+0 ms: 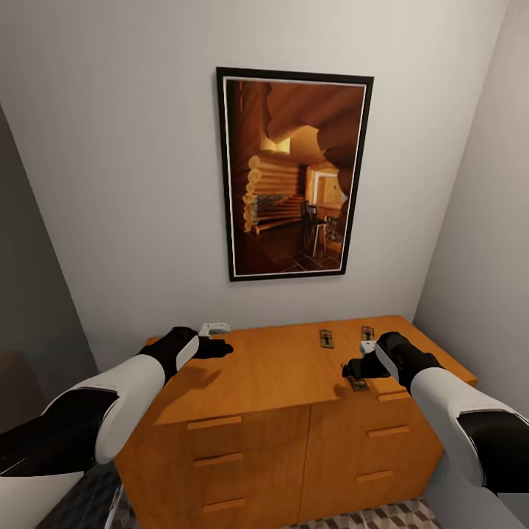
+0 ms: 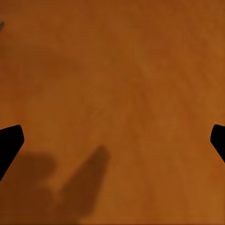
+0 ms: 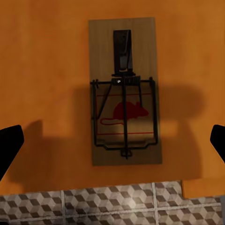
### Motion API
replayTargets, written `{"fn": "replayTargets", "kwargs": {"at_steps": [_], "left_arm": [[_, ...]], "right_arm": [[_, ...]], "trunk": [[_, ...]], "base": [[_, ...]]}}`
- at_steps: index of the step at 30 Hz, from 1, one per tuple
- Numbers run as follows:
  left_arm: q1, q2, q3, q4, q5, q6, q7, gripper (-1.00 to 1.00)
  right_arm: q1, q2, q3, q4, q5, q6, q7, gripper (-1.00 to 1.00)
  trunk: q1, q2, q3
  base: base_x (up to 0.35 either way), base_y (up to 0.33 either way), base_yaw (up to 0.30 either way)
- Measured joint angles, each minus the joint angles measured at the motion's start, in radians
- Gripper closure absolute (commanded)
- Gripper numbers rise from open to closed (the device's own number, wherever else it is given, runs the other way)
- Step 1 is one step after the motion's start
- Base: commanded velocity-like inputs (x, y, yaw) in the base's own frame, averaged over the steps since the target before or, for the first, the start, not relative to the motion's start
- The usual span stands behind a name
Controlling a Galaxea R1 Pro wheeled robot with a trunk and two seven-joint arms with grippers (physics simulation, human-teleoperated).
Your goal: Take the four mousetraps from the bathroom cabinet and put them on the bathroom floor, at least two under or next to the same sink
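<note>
We see three mousetraps on the flat top of the cabinet (image 1: 279, 367) — a low orange-brown unit with drawer fronts and slim bar handles. One mousetrap (image 3: 124, 91) lies flat at the top's front edge: a wooden rectangle with black wire and a red mouse print. Two more (image 1: 326, 338) (image 1: 366, 333) lie flat nearer the wall. The cube-patterned bathroom floor (image 3: 93, 206) shows below that edge.

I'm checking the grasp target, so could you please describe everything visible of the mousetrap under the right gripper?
The mousetrap is a flat rectangular board that looks like wood, printed with a red mouse outline and carrying a black wire frame and a dark metal tab at one end. It lies flat on the orange-brown cabinet top, close to its front edge, with patterned floor tiles visible beyond. The right gripper hovers above, fingers spread wide and not touching it.
</note>
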Motion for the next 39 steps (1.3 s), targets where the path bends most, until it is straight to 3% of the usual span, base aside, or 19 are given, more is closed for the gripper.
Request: {"fn": "replayTargets", "kwargs": {"at_steps": [9,26,39], "left_arm": [[0.000,0.000,0.000,-0.001,0.000,0.000,-0.001,-1.00],[0.000,-0.002,0.000,-0.001,0.000,-0.002,0.001,-1.00],[0.000,-0.004,0.000,-0.001,0.000,-0.002,0.000,-1.00]], "right_arm": [[0.000,0.000,-0.001,0.000,0.001,0.000,0.000,-1.00],[0.000,-0.019,-0.002,0.000,0.000,0.001,0.000,-1.00],[0.000,-0.064,-0.004,-0.008,-0.003,0.000,0.000,-1.00]], "trunk": [[0.035,-0.063,-0.028],[0.035,-0.063,-0.028],[0.035,-0.063,-0.028]], "base": [[0.000,0.000,0.000],[0.000,0.000,0.000],[0.000,0.000,0.000]]}}
